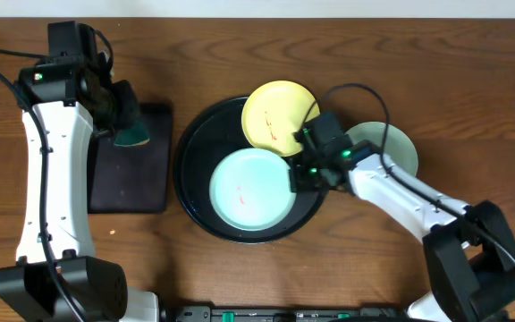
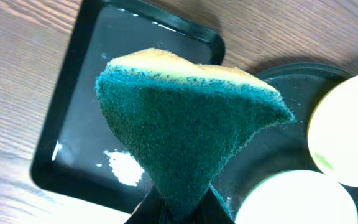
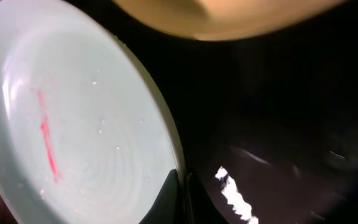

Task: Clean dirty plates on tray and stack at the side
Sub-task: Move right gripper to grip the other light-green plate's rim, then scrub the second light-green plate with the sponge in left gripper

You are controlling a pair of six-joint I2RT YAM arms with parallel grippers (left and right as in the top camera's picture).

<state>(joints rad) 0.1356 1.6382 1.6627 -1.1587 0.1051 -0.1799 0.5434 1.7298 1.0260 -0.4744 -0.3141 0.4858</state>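
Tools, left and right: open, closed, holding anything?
Left tool: closed on the green-and-yellow scouring sponge.
Right tool: closed on the rim of the smeared light turquoise round plate.

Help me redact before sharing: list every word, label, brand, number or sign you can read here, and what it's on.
No readable text in any view.
Plates: red smears only, no writing.
Round tray, sponge, rectangular tray: unmarked.
Green lights on the right arm: glowing dots, not characters.
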